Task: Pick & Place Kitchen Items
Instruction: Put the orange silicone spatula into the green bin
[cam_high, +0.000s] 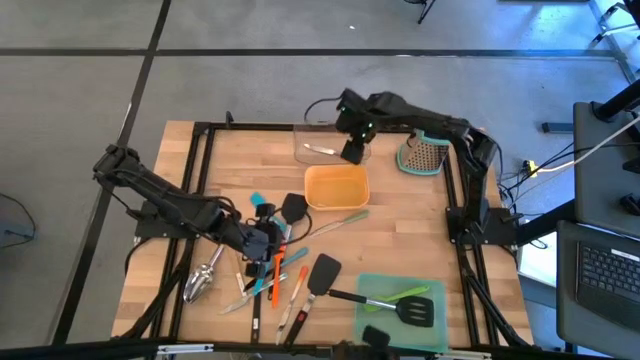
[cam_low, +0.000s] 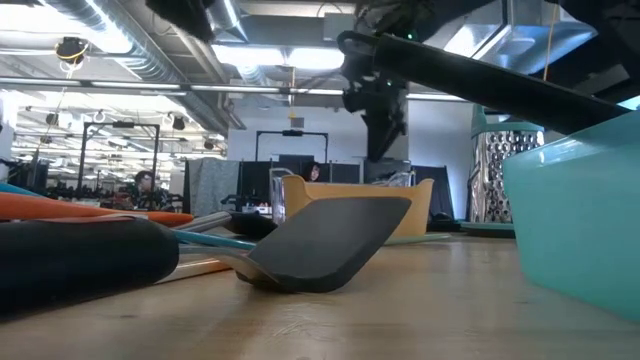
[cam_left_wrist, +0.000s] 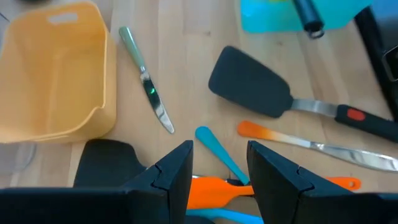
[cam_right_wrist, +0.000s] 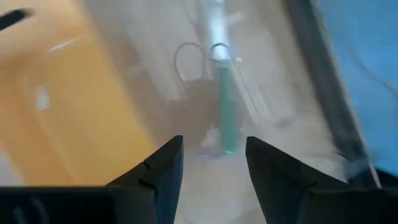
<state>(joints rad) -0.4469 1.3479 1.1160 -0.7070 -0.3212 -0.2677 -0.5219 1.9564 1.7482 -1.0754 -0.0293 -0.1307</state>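
Note:
Several kitchen items lie in a pile at the table's near middle. Among them are an orange tool, a teal handle, a black spatula, an orange-handled knife and a green-handled knife. My left gripper hovers open over this pile, its fingers on either side of the orange tool and teal handle. My right gripper stands open and empty above the clear tray, where a green-handled steel utensil lies.
An orange tray sits at mid-table. A teal tray at the near right holds a black spatula and a green tool. A steel grater lies far right. A steel scoop lies near left.

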